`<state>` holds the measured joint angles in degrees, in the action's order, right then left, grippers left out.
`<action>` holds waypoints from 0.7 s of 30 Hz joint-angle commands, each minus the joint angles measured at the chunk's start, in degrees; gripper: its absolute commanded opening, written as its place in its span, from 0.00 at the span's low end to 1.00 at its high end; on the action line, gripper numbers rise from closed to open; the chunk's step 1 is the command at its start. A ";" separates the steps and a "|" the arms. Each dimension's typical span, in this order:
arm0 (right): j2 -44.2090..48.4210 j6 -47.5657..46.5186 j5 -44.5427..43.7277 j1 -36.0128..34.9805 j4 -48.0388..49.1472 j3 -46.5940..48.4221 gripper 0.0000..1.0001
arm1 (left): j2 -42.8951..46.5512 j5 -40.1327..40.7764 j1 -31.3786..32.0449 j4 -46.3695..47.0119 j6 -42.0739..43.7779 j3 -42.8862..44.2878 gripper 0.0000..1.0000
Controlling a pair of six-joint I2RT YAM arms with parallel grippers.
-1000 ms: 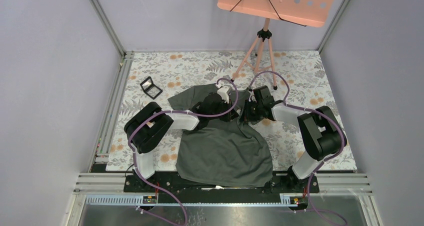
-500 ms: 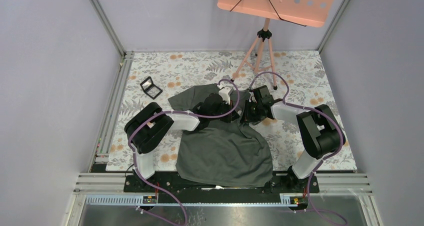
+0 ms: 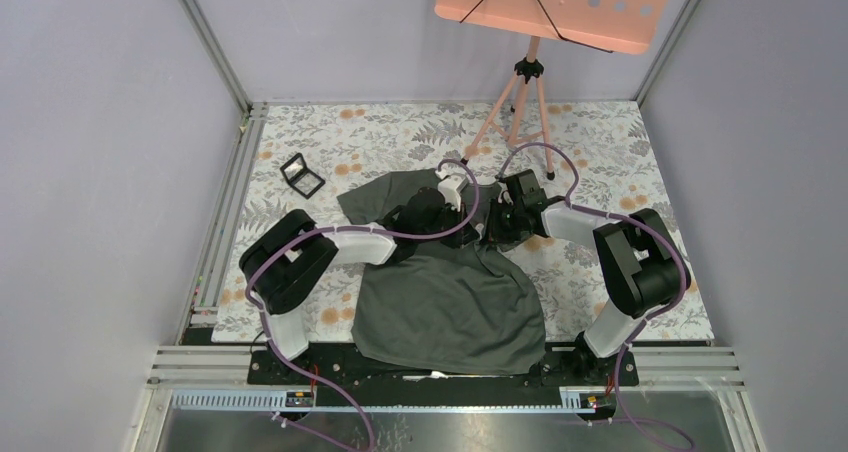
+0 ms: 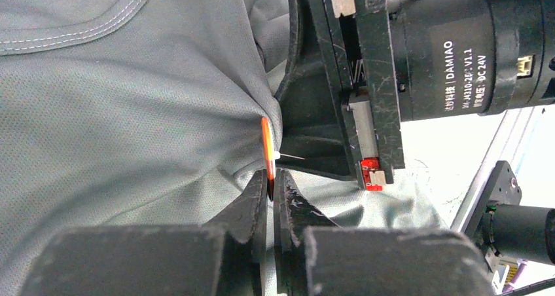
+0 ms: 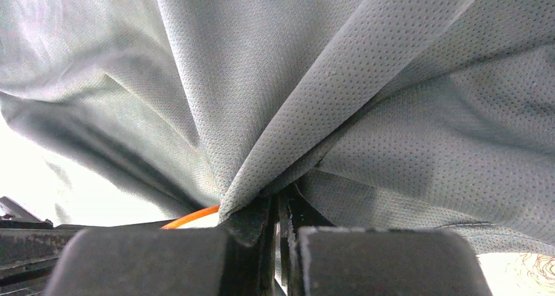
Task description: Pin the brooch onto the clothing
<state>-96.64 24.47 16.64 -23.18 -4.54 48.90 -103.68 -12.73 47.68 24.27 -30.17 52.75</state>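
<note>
The shirt [image 3: 450, 302] lies on the floral tablecloth [image 3: 600, 142], its lower hem toward the arm bases and its upper part bunched up where the two arms meet. The left gripper [image 4: 270, 180] is clamped on the brooch [image 4: 266, 145]. The wrist view shows the jaws pressed together on the lower edge of the orange disc, which stands upright and edge-on above the fingertips. The disc's flat face rests against a raised fold of the grey-green cloth. A thin needle [image 4: 291, 156] projects sideways from the brooch toward the black body of the other arm and is bare along the length that shows. Whether any part of it has passed through the cloth cannot be told. The stitched collar [image 4: 78, 31] shows at the upper left of the left wrist view. The right gripper [image 5: 280, 207] is closed on the shirt, with a pinched ridge of fabric running up from between its fingertips and spreading into folds above. In the right wrist view a short orange arc of the brooch shows low down, just to the left of that pinch. In the overhead view the two grippers sit just beside each other over the upper chest of the shirt. A small black square case [image 3: 302, 175] lies on the tablecloth well apart from the shirt, toward the far left. A pink music stand [image 3: 550, 2] stands at the back.
</note>
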 commanded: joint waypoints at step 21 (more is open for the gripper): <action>28.36 -6.30 -5.51 0.96 -5.96 -9.60 0.69 | 3.07 -20.21 -6.82 3.99 -3.88 2.01 0.00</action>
<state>-73.06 19.33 10.17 -22.13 -11.18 41.15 -100.57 -26.13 42.50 25.28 -33.32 52.90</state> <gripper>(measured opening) 0.666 0.037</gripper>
